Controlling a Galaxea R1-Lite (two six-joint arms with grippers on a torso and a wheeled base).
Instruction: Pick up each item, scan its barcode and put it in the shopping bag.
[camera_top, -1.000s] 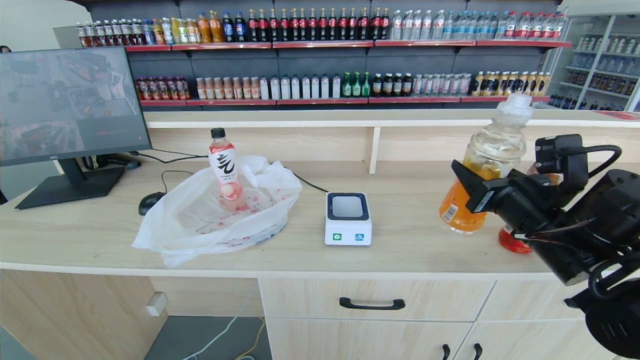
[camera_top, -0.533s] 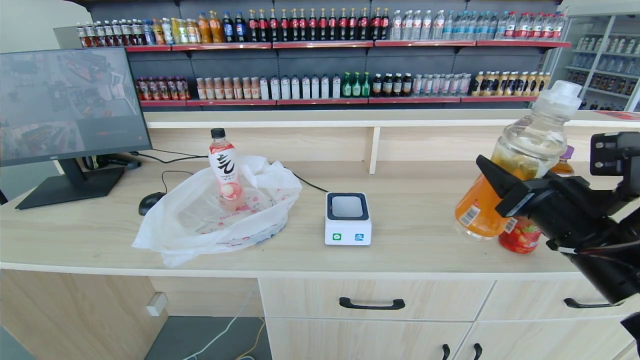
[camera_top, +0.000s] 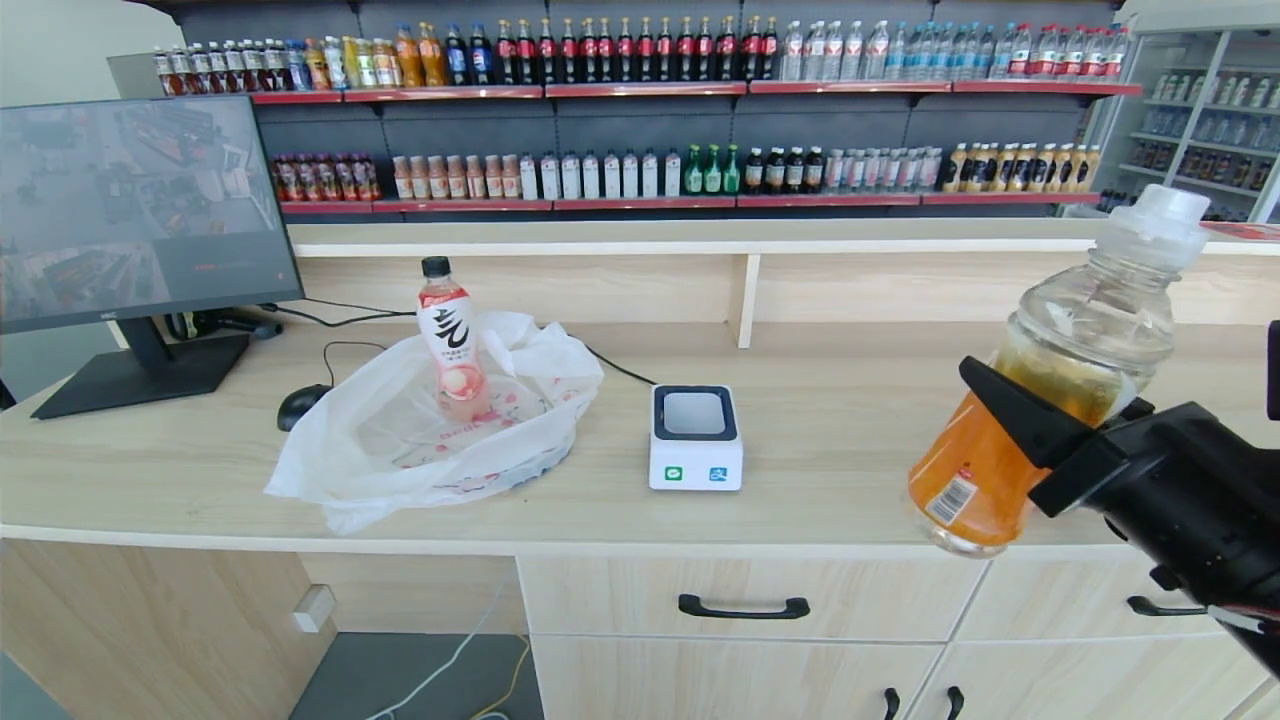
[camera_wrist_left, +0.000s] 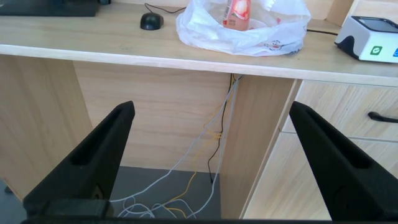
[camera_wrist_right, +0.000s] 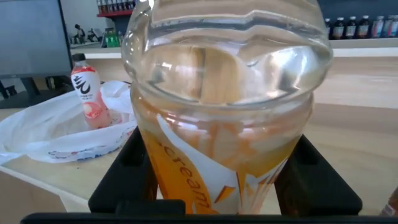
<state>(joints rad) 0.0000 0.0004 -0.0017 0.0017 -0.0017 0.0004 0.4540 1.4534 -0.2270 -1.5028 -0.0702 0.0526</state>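
Right end effector (camera_top: 1045, 400) is clamped on the orange drink bottle (camera_top: 1055, 375) - black fingers on either side of its body, seen close up in the right wrist view with the bottle (camera_wrist_right: 227, 124) filling the gap between them. The bottle is tilted, white cap up and leaning to the robot's right, orange-labelled base down. It is held at the right end of the surface (camera_top: 830, 420), over the front edge. The barcode patch (camera_top: 950, 498) near the base faces the head camera. It is well apart from the white scanner (camera_top: 696, 437), which sits mid-surface with its window up. The white shopping bag (camera_top: 400, 450) lies open to the left of the scanner, a pink bottle (camera_top: 450, 340) standing upright inside it. Left end effector (camera_wrist_left: 211, 162) is spread wide with nothing in it - it sits low, in front of the cabinet below the surface edge. Monitor (camera_top: 130, 210) and mouse (camera_top: 300, 405) are at the far left, with drink shelves (camera_top: 650, 90) behind.
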